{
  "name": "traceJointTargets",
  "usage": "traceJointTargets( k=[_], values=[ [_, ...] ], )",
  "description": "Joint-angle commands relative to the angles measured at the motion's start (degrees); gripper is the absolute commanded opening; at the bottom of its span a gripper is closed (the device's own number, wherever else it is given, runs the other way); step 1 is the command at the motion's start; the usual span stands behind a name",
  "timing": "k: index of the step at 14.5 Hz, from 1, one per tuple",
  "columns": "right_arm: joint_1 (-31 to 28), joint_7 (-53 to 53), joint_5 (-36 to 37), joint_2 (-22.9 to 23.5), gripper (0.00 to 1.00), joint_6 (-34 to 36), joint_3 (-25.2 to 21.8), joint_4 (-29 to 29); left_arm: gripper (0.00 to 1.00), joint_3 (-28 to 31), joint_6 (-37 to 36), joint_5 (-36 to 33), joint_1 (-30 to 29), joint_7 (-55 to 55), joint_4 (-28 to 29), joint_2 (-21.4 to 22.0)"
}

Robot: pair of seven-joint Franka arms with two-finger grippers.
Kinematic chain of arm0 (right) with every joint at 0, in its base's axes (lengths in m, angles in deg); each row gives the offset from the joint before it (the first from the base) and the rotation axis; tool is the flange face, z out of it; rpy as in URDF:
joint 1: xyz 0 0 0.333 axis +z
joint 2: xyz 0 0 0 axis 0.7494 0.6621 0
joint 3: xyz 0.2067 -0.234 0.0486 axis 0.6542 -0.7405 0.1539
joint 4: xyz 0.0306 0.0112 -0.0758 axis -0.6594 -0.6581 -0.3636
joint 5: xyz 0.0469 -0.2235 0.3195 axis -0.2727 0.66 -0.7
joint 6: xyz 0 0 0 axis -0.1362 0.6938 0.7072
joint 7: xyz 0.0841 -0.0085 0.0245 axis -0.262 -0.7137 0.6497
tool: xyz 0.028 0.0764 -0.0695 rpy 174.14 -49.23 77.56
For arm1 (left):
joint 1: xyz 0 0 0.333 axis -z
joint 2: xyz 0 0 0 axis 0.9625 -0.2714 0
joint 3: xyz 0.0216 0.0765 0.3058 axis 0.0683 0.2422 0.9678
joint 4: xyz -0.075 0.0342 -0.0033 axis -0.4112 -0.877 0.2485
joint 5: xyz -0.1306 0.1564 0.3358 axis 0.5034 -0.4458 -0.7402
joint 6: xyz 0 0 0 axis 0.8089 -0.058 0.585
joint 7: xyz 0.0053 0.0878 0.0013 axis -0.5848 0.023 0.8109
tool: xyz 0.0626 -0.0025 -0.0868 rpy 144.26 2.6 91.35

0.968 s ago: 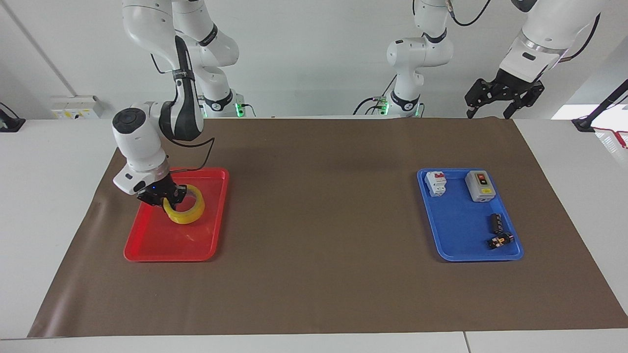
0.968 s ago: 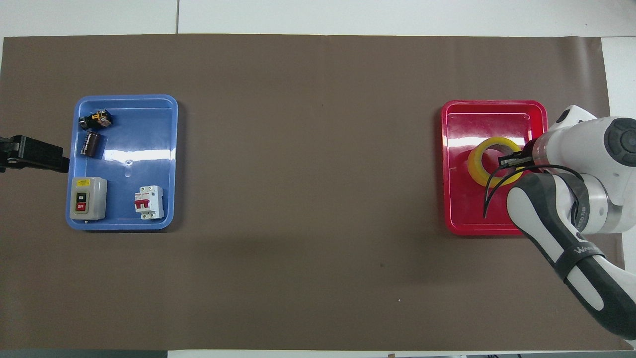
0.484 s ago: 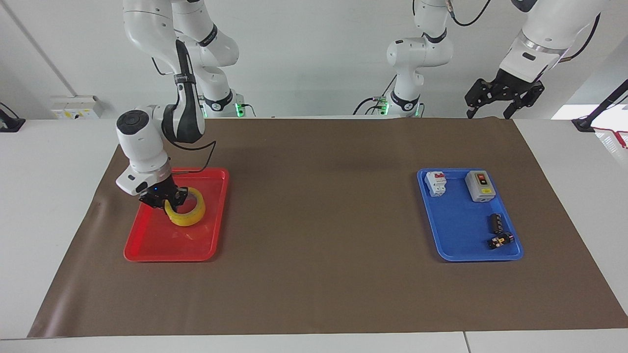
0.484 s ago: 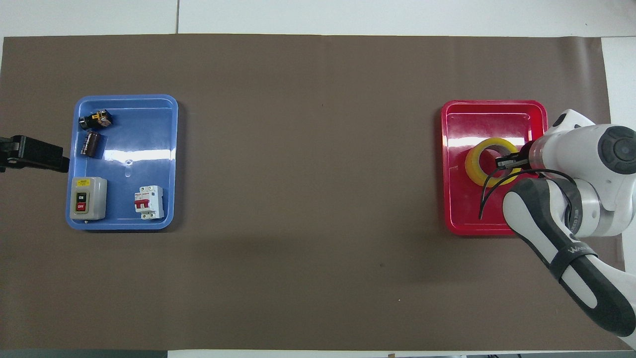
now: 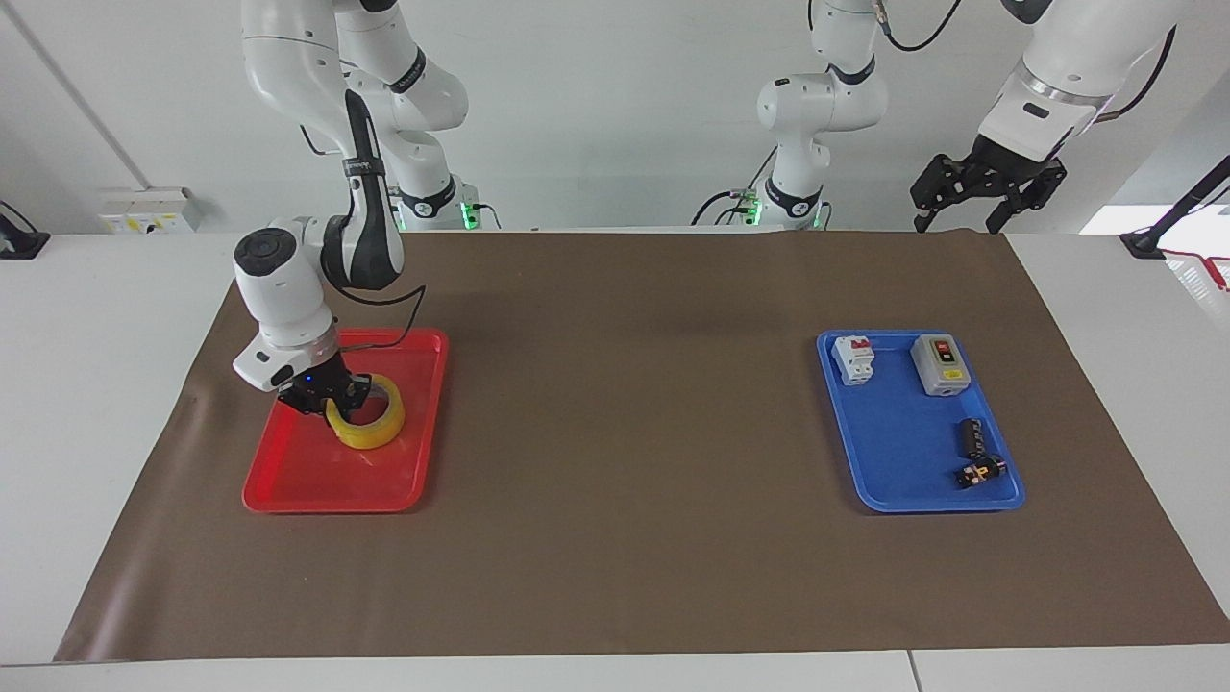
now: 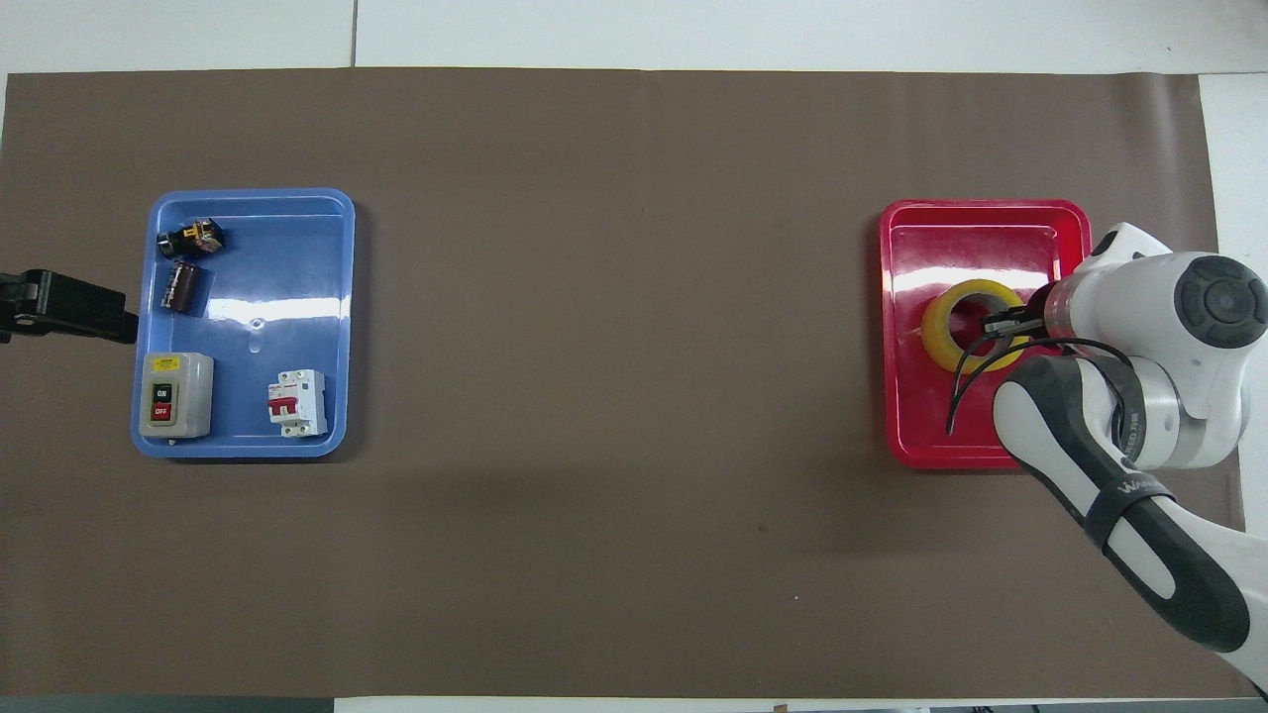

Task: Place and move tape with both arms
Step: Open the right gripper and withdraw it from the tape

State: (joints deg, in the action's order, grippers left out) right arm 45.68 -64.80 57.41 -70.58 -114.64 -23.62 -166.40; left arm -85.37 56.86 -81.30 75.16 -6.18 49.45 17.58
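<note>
Tape (image 5: 366,414) in red tray (image 5: 288,481), right gripper (image 5: 332,396) jaws gripping its rim; left gripper (image 5: 982,197) jaws open.

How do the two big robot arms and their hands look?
Both arms are glossy white, rounded, with grey-black joint caps. The right arm has a dark sleeve with lettering and a loose black cable. The right hand and left hand are black, two-fingered.

"ON" and "OFF" can be read on the grey switch box (image 6: 175,395) at the lower left of the overhead view, in the blue tray (image 6: 297,213). Lettering on the right arm's strap (image 6: 1139,489) is only partly legible.
</note>
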Motion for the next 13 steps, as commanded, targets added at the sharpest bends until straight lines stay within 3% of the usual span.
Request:
traceJointTargets(
  k=[1,3,10,13],
  values=[
    [-0.57,-1.15,-0.30,-0.72,1.00,0.05,0.88,0.45,1.00,-0.47,0.73,1.07,-1.08,-0.46,0.89,1.13],
    [-0.48,-2.55,-0.30,-2.12,1.00,5.29,0.97,4.30,1.00,-0.47,0.73,1.07,-1.08,-0.46,0.89,1.13],
    [3.91,-15.73,0.32,-4.32,1.00,37.80,1.85,28.11,1.00,-0.47,0.73,1.07,-1.08,-0.46,0.89,1.13],
    [3.92,-15.92,-0.21,-9.49,1.00,47.75,1.94,31.92,1.00,-0.47,0.73,1.07,-1.08,-0.46,0.89,1.13]
  ],
)
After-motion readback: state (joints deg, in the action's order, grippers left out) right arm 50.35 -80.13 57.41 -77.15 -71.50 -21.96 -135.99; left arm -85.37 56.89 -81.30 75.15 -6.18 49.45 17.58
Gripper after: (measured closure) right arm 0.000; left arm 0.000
